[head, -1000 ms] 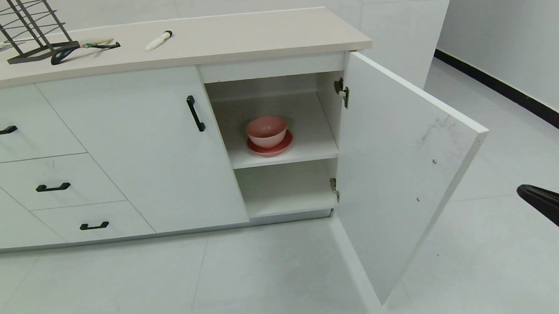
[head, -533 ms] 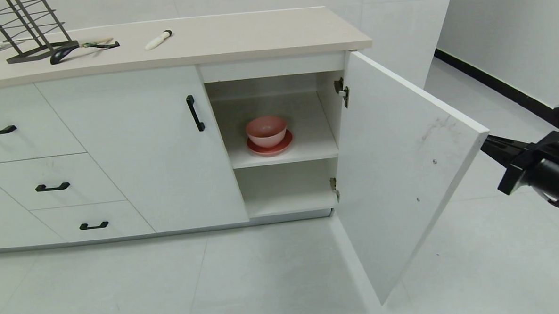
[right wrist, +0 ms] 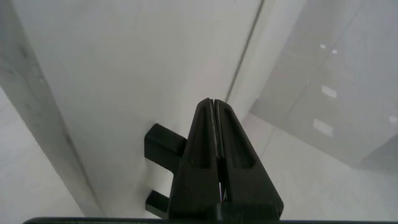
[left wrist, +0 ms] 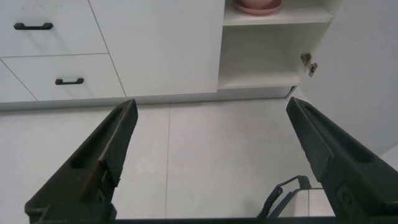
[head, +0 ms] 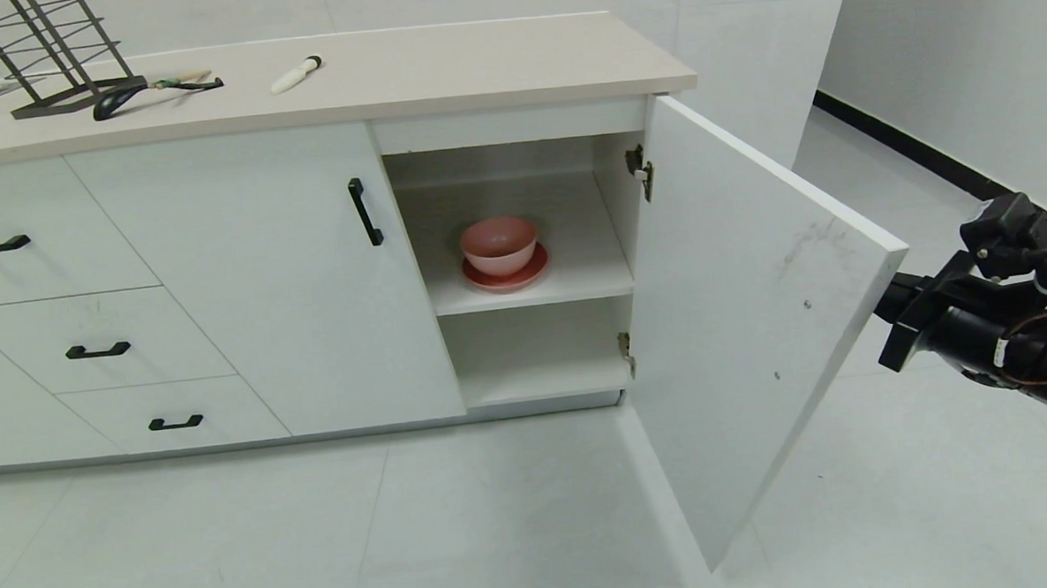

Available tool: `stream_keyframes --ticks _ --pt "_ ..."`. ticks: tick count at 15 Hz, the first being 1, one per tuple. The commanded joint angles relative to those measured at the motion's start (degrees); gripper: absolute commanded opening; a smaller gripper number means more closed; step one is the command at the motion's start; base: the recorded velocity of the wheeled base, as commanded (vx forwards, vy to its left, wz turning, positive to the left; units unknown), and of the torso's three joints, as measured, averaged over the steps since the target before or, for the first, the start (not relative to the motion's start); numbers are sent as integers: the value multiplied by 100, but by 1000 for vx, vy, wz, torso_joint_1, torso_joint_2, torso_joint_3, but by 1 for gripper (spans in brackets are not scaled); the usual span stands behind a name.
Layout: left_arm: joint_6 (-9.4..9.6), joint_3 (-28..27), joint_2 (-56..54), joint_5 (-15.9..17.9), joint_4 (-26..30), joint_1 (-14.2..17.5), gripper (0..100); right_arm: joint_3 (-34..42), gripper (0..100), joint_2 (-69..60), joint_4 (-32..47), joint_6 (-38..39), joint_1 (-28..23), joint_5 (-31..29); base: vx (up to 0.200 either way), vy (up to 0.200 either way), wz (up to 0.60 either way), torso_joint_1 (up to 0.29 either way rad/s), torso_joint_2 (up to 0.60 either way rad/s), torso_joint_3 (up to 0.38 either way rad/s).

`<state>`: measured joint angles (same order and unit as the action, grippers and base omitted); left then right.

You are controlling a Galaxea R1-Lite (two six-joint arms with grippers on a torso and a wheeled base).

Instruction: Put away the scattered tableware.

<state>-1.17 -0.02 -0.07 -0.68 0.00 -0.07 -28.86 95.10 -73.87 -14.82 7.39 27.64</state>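
Observation:
A pink bowl (head: 498,245) sits on a red plate (head: 507,279) on the upper shelf of the open cabinet (head: 532,298). The plate's edge (left wrist: 256,6) also shows in the left wrist view. The cabinet door (head: 754,319) stands swung out to the right. My right arm (head: 976,332) is behind the door's outer face. My right gripper (right wrist: 213,102) is shut with nothing in it, its tip at the door's outer face beside the black door handle (right wrist: 163,148). My left gripper (left wrist: 210,106) hangs open over the floor in front of the cabinet.
On the countertop (head: 478,62) lie a white-handled utensil (head: 295,74), a black tool (head: 122,95) and a wire rack (head: 44,50). Drawers (head: 93,348) and a shut door (head: 267,279) are left of the open compartment. The lower shelf (head: 535,364) is bare.
My right arm has moved left to behind the door. The door's free edge has swung slightly inward.

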Motion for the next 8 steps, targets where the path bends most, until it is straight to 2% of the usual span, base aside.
stream_keyframes --ticks 1,8 --pt "-6 -6 7 -2 0 -1 100 3 0 9 5 -3 149 5 0 0 0 0 0 0" --pt "-24 2 7 -2 0 -1 100 73 0 114 -4 -56 861 5 0 0 0 0 0 0"
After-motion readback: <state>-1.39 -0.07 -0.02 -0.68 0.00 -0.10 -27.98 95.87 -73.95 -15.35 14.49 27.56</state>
